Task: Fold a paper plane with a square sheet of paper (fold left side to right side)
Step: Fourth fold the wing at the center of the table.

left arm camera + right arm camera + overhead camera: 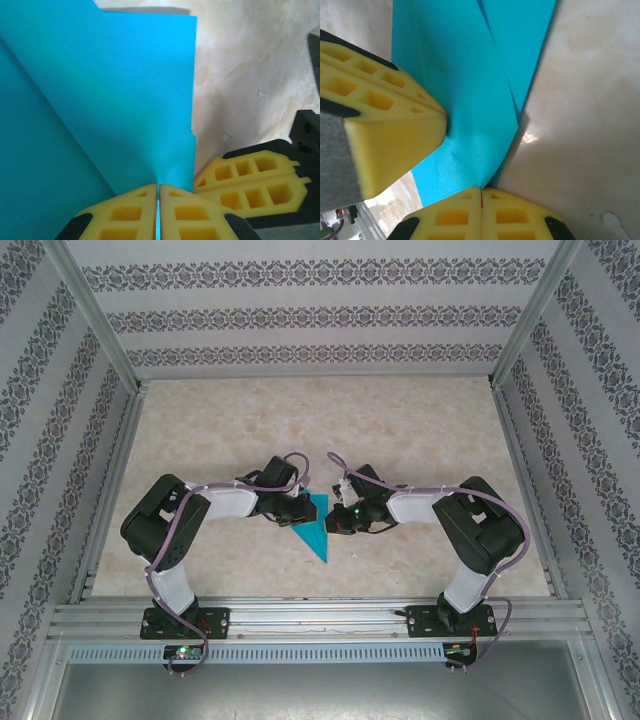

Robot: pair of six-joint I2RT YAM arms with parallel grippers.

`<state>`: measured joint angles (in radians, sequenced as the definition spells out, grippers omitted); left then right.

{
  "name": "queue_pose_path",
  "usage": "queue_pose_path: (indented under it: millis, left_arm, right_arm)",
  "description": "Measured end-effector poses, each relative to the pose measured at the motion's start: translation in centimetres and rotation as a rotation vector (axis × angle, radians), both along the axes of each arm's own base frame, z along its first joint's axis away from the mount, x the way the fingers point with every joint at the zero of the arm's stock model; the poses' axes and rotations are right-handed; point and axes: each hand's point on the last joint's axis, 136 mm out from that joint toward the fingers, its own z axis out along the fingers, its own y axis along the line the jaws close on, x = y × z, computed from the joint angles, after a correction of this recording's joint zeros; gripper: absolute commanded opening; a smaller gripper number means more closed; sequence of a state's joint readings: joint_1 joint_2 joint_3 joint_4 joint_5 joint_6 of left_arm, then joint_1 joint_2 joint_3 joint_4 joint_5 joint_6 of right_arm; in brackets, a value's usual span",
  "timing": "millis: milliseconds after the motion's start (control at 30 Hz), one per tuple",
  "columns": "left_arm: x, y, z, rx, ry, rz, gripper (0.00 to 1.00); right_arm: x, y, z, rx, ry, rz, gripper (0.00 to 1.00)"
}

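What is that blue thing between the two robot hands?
The folded teal paper lies between the left hand and the right hand, as the top camera shows. The right wrist camera shows its own hand pinching the paper; the left hand is slightly open over it.

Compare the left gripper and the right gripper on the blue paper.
The left gripper is slightly open over the paper's left side; the right gripper pinches it from the right. A teal sliver shows between the left gripper's pads; the right gripper's pads meet at a dark seam. Both have yellow pads, but only the right is shut on the paper.
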<state>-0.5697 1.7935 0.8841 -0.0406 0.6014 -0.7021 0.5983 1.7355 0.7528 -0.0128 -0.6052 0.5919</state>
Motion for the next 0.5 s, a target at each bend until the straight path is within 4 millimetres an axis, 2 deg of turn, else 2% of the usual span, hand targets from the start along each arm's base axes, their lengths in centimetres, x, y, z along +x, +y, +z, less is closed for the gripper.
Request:
queue_pose_path:
  millis: [500]
  left_arm:
    - [0.0, 0.27, -0.6, 0.02, -0.005, -0.006, 0.09]
  right_arm:
    - [0.01, 0.05, 0.06, -0.008, -0.002, 0.012, 0.0]
